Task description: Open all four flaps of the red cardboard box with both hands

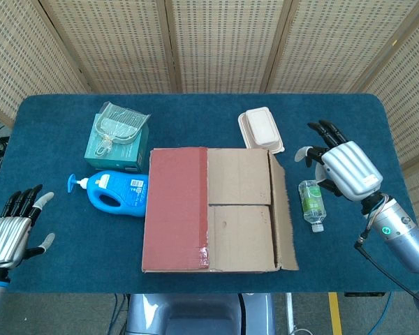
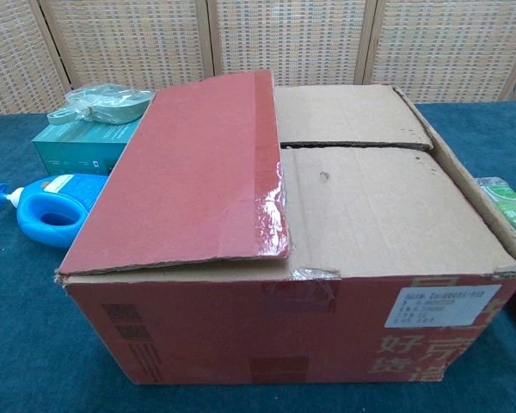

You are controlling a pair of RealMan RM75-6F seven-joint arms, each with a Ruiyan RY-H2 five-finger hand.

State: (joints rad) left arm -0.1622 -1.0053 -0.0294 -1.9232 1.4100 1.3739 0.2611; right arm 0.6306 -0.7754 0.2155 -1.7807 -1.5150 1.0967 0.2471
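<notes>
From the head view the red cardboard box sits mid-table with its right flap folded out and down, and both the right hand at 3 o'clock and the left hand at 8 o'clock are spread and empty — the green bottle lies right beside that flap, the blue jug at 9. In the chest view the red flap looks like stiff, light board with slick tape along its edge, so I'd hook under that free edge, though the teal box at 10 crowds the swing.

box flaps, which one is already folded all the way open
The plain cardboard flap on the robot's right side, hanging down outside the red cardboard box; the red taped left flap and both inner flaps remain closed.
</notes>
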